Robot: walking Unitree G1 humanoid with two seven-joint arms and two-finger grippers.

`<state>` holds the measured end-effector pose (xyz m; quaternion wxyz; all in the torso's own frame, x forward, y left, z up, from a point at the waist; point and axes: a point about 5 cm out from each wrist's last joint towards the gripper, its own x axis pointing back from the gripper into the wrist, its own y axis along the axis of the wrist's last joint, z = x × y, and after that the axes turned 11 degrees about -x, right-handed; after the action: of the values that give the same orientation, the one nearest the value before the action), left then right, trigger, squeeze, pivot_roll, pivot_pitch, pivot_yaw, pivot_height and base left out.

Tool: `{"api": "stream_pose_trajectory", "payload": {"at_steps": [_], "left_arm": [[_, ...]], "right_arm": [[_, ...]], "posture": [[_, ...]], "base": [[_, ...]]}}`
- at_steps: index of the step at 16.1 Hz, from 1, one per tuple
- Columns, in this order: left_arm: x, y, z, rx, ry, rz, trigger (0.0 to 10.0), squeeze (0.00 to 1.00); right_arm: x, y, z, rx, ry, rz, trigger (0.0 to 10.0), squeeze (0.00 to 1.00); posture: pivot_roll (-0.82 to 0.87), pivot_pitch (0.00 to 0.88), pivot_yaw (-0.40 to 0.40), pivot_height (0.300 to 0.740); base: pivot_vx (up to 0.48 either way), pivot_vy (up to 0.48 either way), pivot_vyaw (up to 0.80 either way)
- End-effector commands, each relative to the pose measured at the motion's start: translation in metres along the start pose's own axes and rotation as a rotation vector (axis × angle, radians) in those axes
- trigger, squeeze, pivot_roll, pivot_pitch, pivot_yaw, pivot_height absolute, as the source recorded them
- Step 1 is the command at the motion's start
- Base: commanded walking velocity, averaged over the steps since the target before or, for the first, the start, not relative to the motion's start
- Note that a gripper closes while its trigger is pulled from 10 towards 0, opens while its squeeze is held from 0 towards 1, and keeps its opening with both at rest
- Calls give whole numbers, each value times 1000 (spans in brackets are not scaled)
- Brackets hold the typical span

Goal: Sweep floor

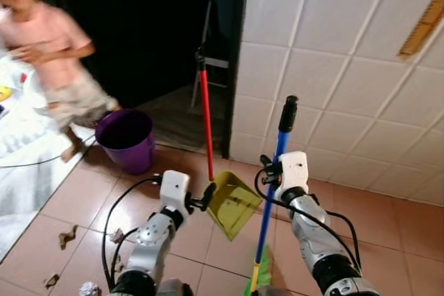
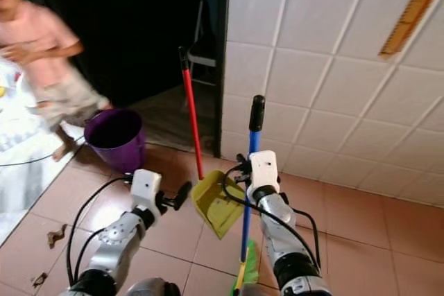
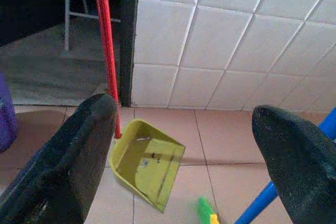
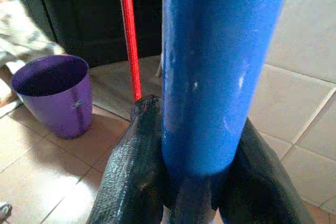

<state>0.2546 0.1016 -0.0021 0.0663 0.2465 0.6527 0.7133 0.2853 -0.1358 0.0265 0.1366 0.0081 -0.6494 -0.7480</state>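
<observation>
The right gripper (image 4: pixel 191 182) clamps the blue broom handle (image 1: pixel 272 188); beside it, the left gripper (image 3: pixel 184 145) hangs wide open before the yellow dustpan (image 1: pixel 232 204).

Blurred at the upper left: a person (image 1: pixel 48 53) in a pink top, head cut by the frame's top edge. Green broom head (image 1: pixel 258 275) cut off by the bottom edge, bristles mostly out of frame. Blue broom handle (image 4: pixel 210 72) running past the top edge in the right wrist view, hiding the gap between the right pincer's (image 4: pixel 197 179) fingers. Scraps of litter (image 1: pixel 66 236) on the floor tiles too small to identify. Back of the doorway interior (image 1: pixel 139 25) too dark to make out.
</observation>
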Motion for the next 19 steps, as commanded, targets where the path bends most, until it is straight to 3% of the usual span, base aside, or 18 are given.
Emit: {"api": "stream_pose_trajectory", "payload": {"at_steps": [1,6,12,19], "left_arm": [[1,1,-2,-1,14,-9,10000,0],[7,1,-1,25,35,-37,10000,0],[4,5,2,1,-10,-32,10000,0],[1,8,-1,11,-45,-37,10000,0]], "right_arm": [[-4,3,2,25,29,6,10000,0],[-3,0,3,19,35,21,10000,0],[5,-4,-2,2,-7,10,10000,0],[11,-7,-6,1,-34,8,10000,0]], "posture": [[0,0,-51,740],[12,0,-62,740],[-23,0,-5,740],[-38,0,20,740]], "base": [[0,0,0],[50,0,0],[301,0,-685],[321,111,0]]}}
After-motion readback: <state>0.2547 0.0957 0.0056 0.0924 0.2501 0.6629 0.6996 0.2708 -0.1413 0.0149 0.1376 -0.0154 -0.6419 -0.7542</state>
